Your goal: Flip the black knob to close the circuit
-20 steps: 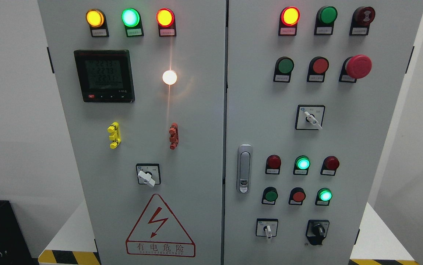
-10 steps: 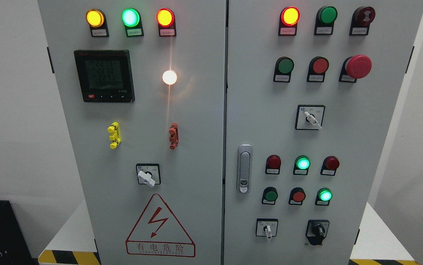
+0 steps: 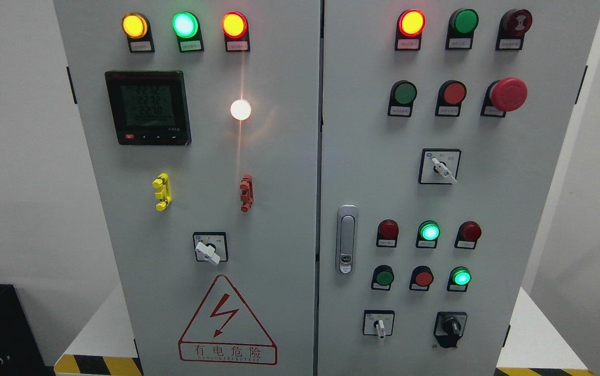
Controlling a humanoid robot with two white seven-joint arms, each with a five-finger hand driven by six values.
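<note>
Neither robot hand in view, black knob (image 3: 451,327) untouched at grey cabinet (image 3: 279,172) lower right

No part of the robot's body is shown in the head view. Nothing can therefore be told of its colours, shapes, cables, screws or markings.

Bright, even light, sharp focus; the white lamp (image 3: 240,109) flares, streaking glare down the cabinet door (image 3: 279,209).
</note>
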